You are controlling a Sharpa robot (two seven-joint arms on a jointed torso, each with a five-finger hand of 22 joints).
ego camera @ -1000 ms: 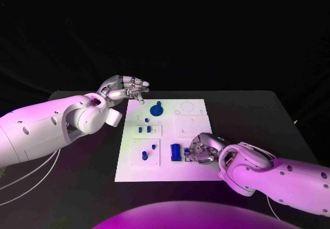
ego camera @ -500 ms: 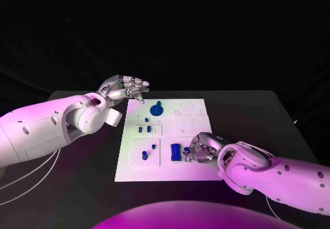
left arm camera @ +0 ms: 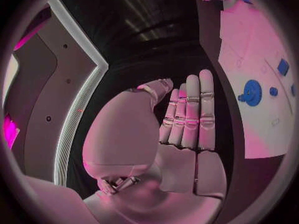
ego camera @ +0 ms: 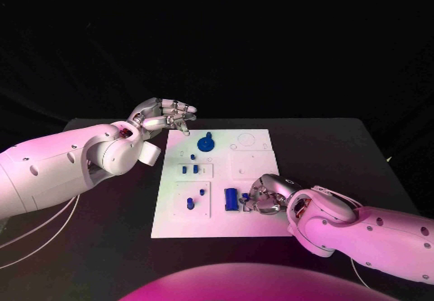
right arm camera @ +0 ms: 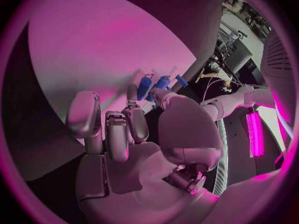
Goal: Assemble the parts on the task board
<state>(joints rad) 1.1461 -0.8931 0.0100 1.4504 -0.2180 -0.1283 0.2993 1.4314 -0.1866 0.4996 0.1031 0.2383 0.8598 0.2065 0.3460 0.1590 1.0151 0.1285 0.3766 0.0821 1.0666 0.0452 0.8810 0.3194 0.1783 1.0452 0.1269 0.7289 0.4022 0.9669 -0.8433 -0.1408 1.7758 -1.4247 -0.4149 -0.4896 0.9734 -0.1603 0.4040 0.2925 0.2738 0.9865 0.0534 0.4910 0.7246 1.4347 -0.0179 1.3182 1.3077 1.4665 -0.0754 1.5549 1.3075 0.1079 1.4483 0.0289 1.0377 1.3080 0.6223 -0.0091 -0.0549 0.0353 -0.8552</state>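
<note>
Task board (ego camera: 255, 169) mid-table. Blue parts on it, at least eight counted: one round disc (ego camera: 206, 145) at far end, four small pegs (ego camera: 189, 169), one peg (ego camera: 190, 203) lower left, one block (ego camera: 231, 199), one small piece (ego camera: 245, 197) at right hand (ego camera: 265, 196) — fingers curled around it, probably pinching. Left hand (ego camera: 165, 116) off board's far-left corner — fingers apart, empty.

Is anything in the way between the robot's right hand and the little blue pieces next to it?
Nothing visible is. The silver right hand is raised above the white task board, its fingertips right beside the small blue rectangular parts, with no object between them.
</note>
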